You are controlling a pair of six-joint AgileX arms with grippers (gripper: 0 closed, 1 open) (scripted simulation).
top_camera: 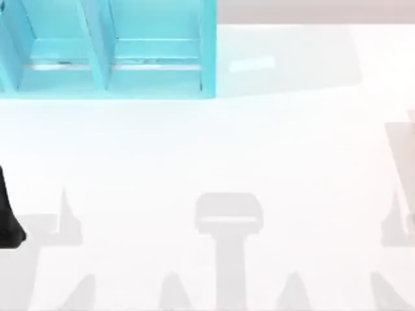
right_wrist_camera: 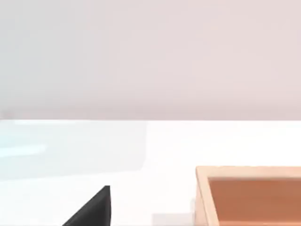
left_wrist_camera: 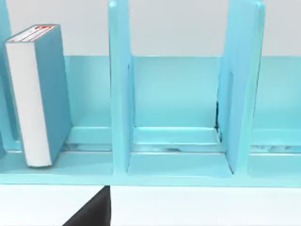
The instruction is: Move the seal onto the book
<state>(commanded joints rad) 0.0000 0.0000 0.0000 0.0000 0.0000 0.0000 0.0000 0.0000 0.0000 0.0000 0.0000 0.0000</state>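
- Two of the shelf unit's open compartments face the top camera at the far left of the white counter; the unit is teal and cut off by the top and left borders
- One thick teal book stands upright in the shelf's left-hand compartment in the left wrist view, white page edges toward the camera, a red-and-white mark on its top end; its cover leans close to the compartment's side wall, which the border cuts
- Next to that compartment, past a teal divider, the middle compartment holds nothing; a further divider starts a third bay cut off at the border
- Part of a black arm shows at the left border of the top view, most of it out of frame; only one finger of the pincer is in sight, so I cannot tell how it stands
- A black wedge pokes in at the lower border of the left wrist view, too little to identify
- A similar black wedge sits low in the right wrist view, beside a light wooden tray with an orange-brown inside, cut off by the borders
- Grey shadows lie across the near half of the counter
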